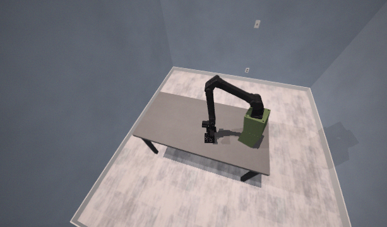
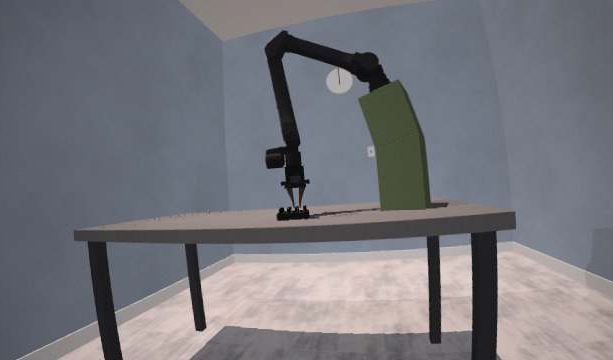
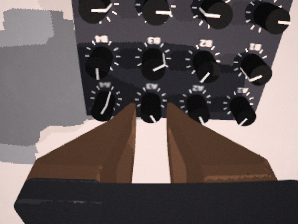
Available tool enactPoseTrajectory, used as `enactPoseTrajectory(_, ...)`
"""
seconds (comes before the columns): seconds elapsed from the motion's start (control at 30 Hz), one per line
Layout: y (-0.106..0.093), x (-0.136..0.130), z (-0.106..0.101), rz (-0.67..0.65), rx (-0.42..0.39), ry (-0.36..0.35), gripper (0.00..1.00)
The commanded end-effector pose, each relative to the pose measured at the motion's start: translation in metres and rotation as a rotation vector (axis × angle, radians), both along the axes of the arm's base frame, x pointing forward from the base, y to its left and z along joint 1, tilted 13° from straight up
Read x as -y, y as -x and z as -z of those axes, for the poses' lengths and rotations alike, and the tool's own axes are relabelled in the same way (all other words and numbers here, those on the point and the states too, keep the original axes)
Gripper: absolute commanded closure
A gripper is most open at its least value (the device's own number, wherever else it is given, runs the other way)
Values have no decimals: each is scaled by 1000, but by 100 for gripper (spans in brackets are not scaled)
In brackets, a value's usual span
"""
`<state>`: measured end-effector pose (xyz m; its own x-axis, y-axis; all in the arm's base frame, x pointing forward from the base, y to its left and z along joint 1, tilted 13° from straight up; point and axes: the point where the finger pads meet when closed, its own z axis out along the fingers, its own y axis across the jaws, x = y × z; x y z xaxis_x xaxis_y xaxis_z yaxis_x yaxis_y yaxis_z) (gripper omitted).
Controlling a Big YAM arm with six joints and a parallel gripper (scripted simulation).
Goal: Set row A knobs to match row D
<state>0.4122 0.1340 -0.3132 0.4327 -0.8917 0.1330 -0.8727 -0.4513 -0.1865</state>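
Note:
The black knob box [image 1: 209, 138] [image 2: 293, 214] [image 3: 180, 44] stands on the grey table [image 1: 174, 116] [image 2: 366, 225] near its front edge. In the wrist view three full rows of black knobs with white lines show, and a fourth row is cut off at the top. My gripper [image 1: 209, 130] [image 2: 296, 204] [image 3: 151, 112] points straight down, its brown fingertips just above the box. The fingers stand a little apart on either side of the second knob from the left [image 3: 150, 98] in the nearest row. I cannot see them touching it.
The arm's green pedestal [image 1: 254, 127] [image 2: 398, 150] stands on the table to the right of the box. The table's front edge [image 1: 199, 155] is close to the box.

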Motion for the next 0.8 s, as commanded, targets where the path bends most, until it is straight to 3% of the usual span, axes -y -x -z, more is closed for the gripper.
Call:
enactPoseTrajectory(0.0,-2,2,1,-8,2,-2,81)
enactPoseTrajectory(0.07,-2,2,1,-8,2,-2,81)
enactPoseTrajectory(0.1,-2,2,1,-8,2,-2,92)
enactPoseTrajectory(0.77,-2,2,1,-7,2,-2,92)
